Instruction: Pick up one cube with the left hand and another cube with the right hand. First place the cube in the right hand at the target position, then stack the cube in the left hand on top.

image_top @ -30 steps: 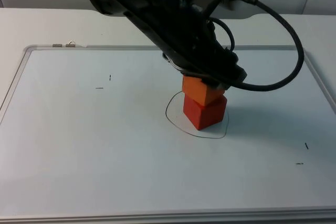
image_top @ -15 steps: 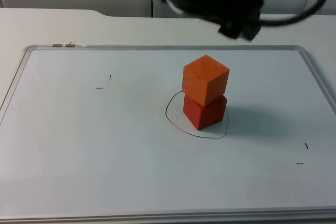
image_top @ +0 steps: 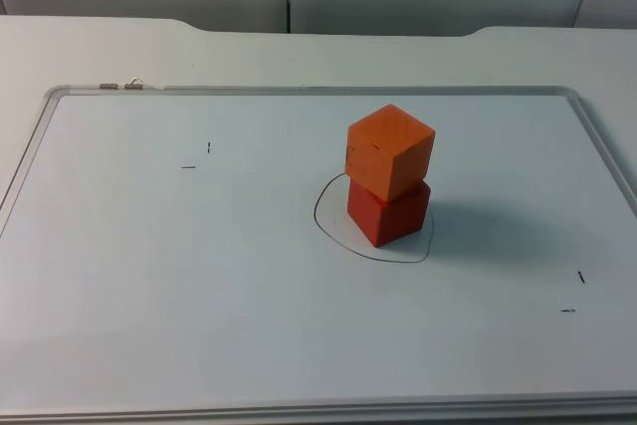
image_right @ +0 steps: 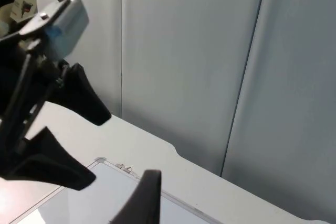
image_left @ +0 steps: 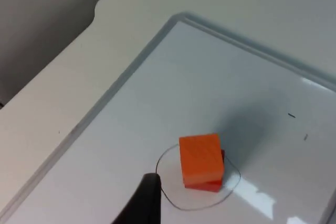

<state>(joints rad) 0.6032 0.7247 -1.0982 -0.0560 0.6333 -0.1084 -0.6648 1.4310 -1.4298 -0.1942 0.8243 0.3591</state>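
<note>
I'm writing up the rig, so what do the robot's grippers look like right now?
Both are matte black. The left gripper has two wedge-shaped fingers that taper to points. Of the right gripper, one slim, curved black fingertip shows.

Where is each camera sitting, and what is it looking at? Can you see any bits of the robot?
Top view: fixed above, looking down and forward at the white board, where the orange cube sits on the red cube inside a drawn circle.
Left wrist view: on the left arm, high up, looking down at the same stack; one black fingertip shows.
Right wrist view: on the right arm, facing the grey partition wall; the left gripper shows open.
Shared: top and left wrist views both show the stack.
</note>
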